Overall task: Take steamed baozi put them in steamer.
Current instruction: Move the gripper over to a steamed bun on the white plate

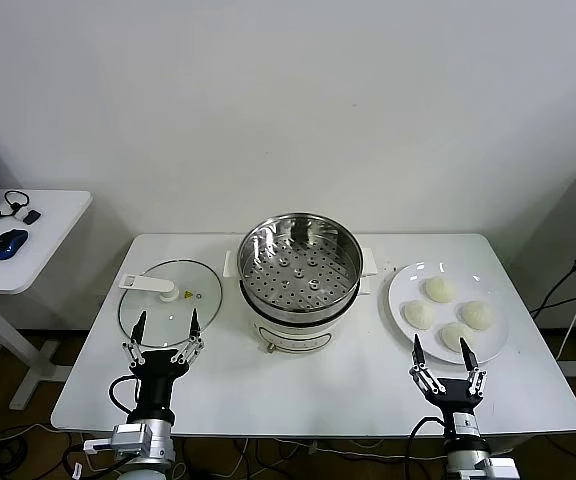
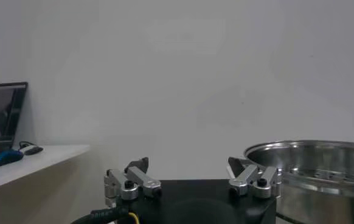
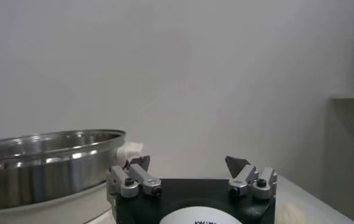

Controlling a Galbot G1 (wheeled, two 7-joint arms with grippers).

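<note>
Several pale steamed baozi [image 1: 440, 290] lie on a white plate [image 1: 400, 290] at the table's right. The shiny steamer [image 1: 300, 265] stands in the middle with its perforated tray bare. My right gripper [image 1: 440, 345] is open and empty, fingers pointing forward, at the plate's near edge just in front of the nearest baozi [image 1: 456, 335]. My left gripper [image 1: 167, 320] is open too, high up in front of the glass lid [image 1: 171, 302]. The left wrist view shows the left gripper [image 2: 188, 164] beside the steamer's wall [image 2: 323, 164]. The right wrist view shows the right gripper [image 3: 188, 163] and the steamer [image 3: 49, 158].
The white table [image 1: 318, 390] has bare surface along its front edge between the two arms. A side table [image 1: 38, 250] at the far left carries a blue mouse [image 1: 8, 243]. Cables hang at the right beyond the table.
</note>
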